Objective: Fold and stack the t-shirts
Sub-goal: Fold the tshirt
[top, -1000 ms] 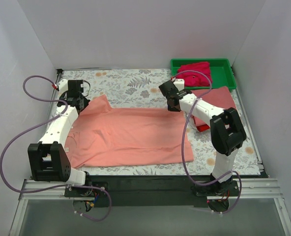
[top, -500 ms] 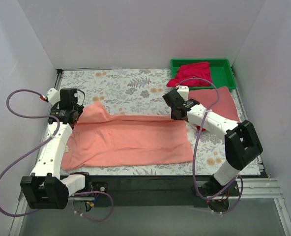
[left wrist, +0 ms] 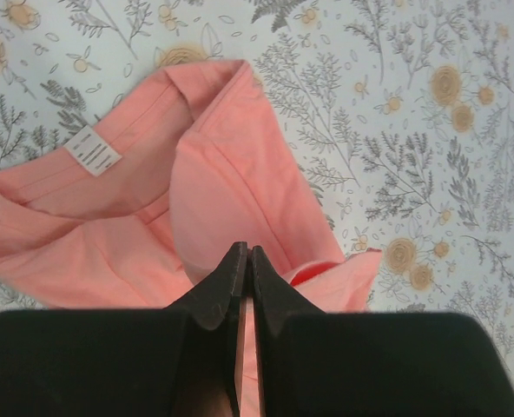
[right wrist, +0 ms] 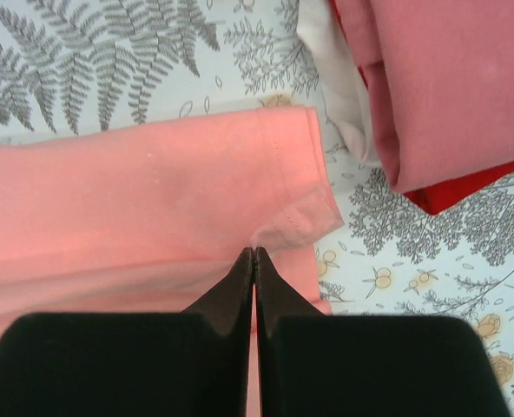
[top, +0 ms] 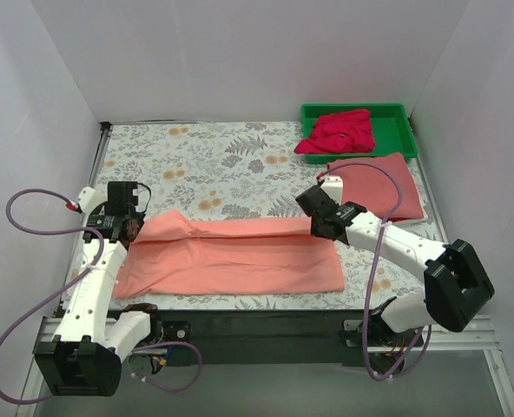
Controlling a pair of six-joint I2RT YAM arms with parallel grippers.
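The light salmon-pink t-shirt (top: pixel 231 256) lies across the near part of the table, its far half folded toward me. My left gripper (top: pixel 128 228) is shut on its left edge near the collar (left wrist: pixel 153 165), where a white label shows. My right gripper (top: pixel 325 228) is shut on its right hem (right wrist: pixel 292 217). The dusty rose t-shirt (top: pixel 380 184) lies folded at the right over the red t-shirt (right wrist: pixel 465 187), whose edge peeks out. The magenta t-shirt (top: pixel 339 130) lies crumpled in the green tray (top: pixel 399 130).
The green tray stands at the far right corner. The floral tablecloth (top: pixel 222 156) covers the table. White walls close in the left, back and right. A bit of white cloth (right wrist: pixel 335 78) shows beside the folded pile.
Both grippers have pulled the salmon-pink shirt's far edge toward me, folding it over lengthwise. The shirt is now a narrower band near the table's front.
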